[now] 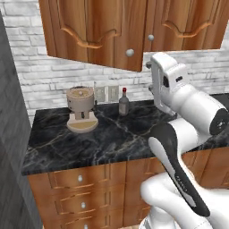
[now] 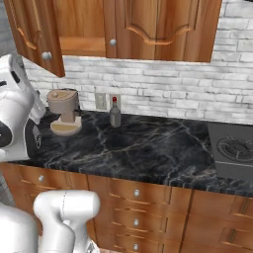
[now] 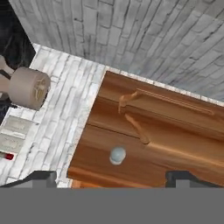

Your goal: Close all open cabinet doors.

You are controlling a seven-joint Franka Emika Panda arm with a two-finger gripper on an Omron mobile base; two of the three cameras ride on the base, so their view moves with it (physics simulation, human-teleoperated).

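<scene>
An upper cabinet door [image 1: 96, 33] of reddish-brown wood stands open, swung out over the counter, with its round silver knob [image 1: 129, 53] near its lower edge. From the right base view the same open door [image 2: 34, 29] hangs at the far left, and the bare cabinet interior [image 2: 79, 24] shows behind it. The door beside it [image 2: 158, 27] is closed. My gripper [image 3: 113, 178] is open and holds nothing. It looks up at the open door [image 3: 162, 140], whose knob [image 3: 117, 155] sits just ahead between the two fingertips [image 3: 41, 177], apart from them.
On the black marble counter [image 1: 116, 138] stand a beige coffee machine [image 1: 81, 109] and a small dark bottle [image 1: 124, 103], below wall outlets [image 1: 107, 93]. A stove top [image 2: 232, 148] lies to the right. Drawer fronts [image 2: 136, 195] run under the counter. A dark grey wall [image 1: 9, 134] closes the left side.
</scene>
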